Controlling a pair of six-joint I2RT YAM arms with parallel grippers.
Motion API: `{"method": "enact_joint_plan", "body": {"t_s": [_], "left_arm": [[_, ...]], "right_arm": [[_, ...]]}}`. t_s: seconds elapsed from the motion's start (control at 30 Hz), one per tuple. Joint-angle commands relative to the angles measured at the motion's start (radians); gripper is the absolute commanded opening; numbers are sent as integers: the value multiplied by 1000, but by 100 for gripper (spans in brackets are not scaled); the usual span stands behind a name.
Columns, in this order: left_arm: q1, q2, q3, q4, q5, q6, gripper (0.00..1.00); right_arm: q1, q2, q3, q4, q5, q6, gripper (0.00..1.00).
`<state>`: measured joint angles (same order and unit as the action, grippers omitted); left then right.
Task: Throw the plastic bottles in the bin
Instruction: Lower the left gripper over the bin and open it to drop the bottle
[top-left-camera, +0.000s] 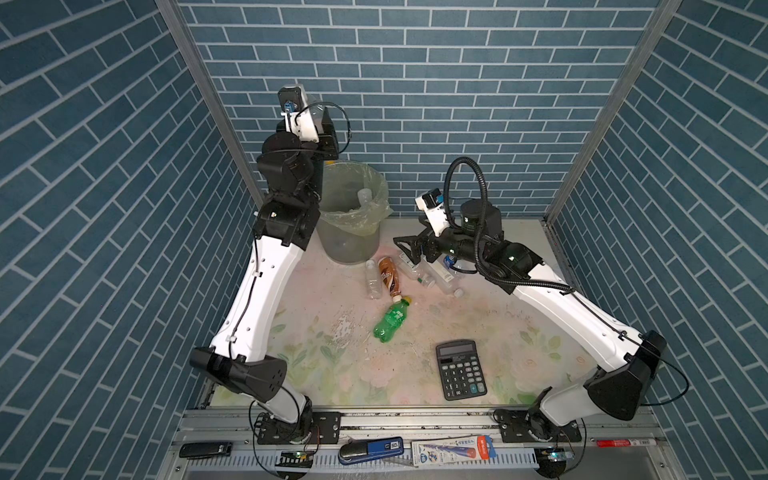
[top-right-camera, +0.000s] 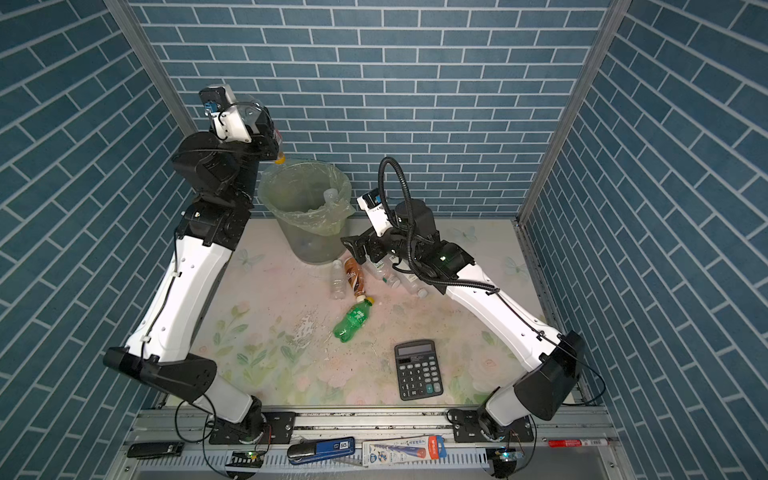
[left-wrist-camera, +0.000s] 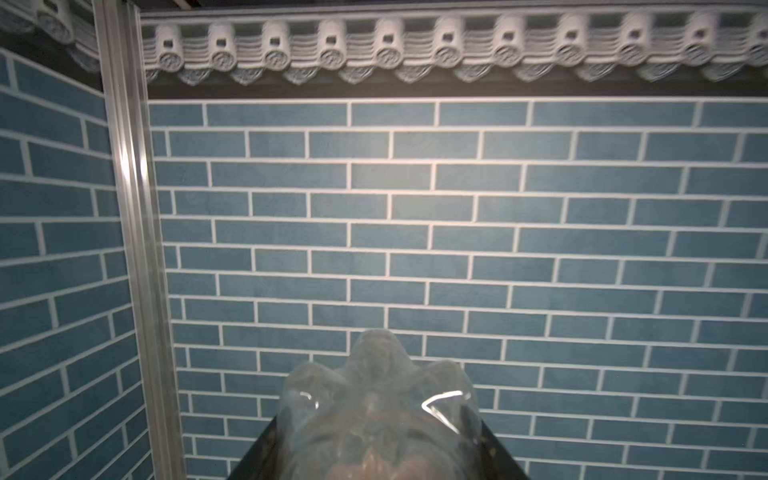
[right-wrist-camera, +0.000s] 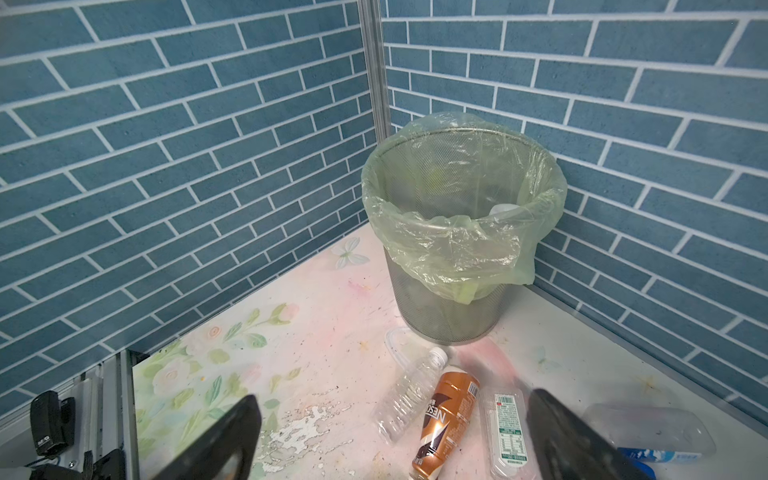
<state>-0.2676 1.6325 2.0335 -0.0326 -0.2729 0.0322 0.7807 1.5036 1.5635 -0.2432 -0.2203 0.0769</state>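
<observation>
Up high, the left fingers (left-wrist-camera: 254, 455) are pinching a clear plastic bottle with a yellow cap (left-wrist-camera: 376, 399), cap down well above the rim of the round grey mesh bin lined with a pale green bag (right-wrist-camera: 444, 307)! Lower down, the right fingers (right-wrist-camera: 571, 436) are spread wide above the floral worktop (top-left-camera: 332, 374), a brown plastic bottle (right-wrist-camera: 446, 415) and a clear white-labelled bottle (right-wrist-camera: 505, 428) lying beneath the gap between them, the bin just ahead.

Blue brick-pattern walls (top-left-camera: 457, 83) on three sides; aluminium corner posts (top-left-camera: 203, 83); floral tabletop (top-left-camera: 332, 365).
</observation>
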Motion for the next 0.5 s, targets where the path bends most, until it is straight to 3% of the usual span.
{"method": "enact_joint_plan", "body": {"t_s": [0.0,0.13,0.3,0.47], "left_arm": [[64,159,52,-164,28,-119,53],[71,291,168,-388,-32,-156,97],[71,211,56,-321,-9,-201,99],[65,188,88,-351,32,-229,99]], "right_arm": [[3,2,29,14,13,-41,99],[3,-6,14,12,20,-43,99],[1,-25,-11,10,33,-45,99],[1,-36,-37,20,36,-34,99]]}}
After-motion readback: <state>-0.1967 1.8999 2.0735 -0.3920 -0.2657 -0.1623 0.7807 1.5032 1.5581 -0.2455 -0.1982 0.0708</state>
